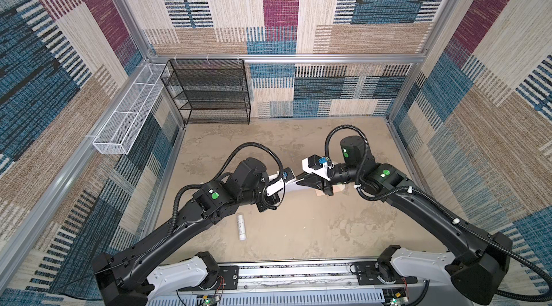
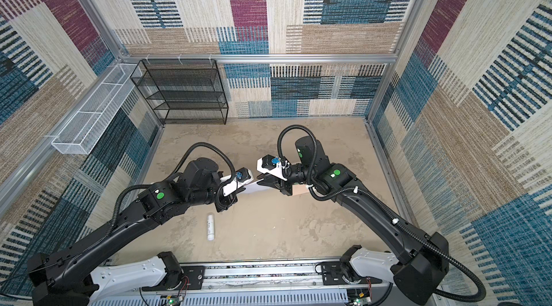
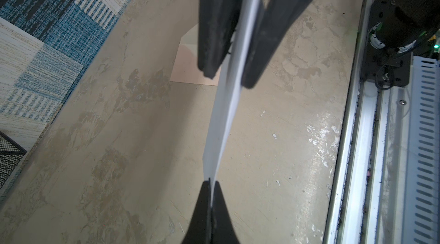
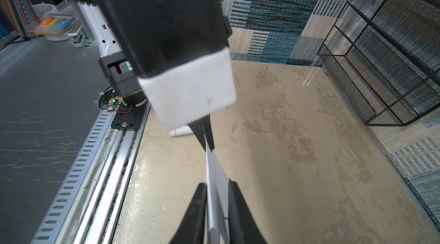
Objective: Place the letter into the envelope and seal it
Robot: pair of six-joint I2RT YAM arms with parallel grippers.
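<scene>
letter [image 3: 221,121] | spans between pincers | left pincer [image 3: 210,183] pinching it | right pincer [image 3: 238,59] closing on it

Mid-counter [image 1: 298,230] is blocked by both arms, whose claws meet on the raised letter [image 1: 294,185]. A white tube [image 1: 241,227] lies just before the left arm. A black wire shelf [image 1: 209,92] fills the far left corner; the far right stays open.

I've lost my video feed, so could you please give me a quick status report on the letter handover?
Left gripper shut on the letter, held edge-up above the table. Right gripper closing on its other end. Envelope lies flat, flap open. White tube lies clear.
</scene>
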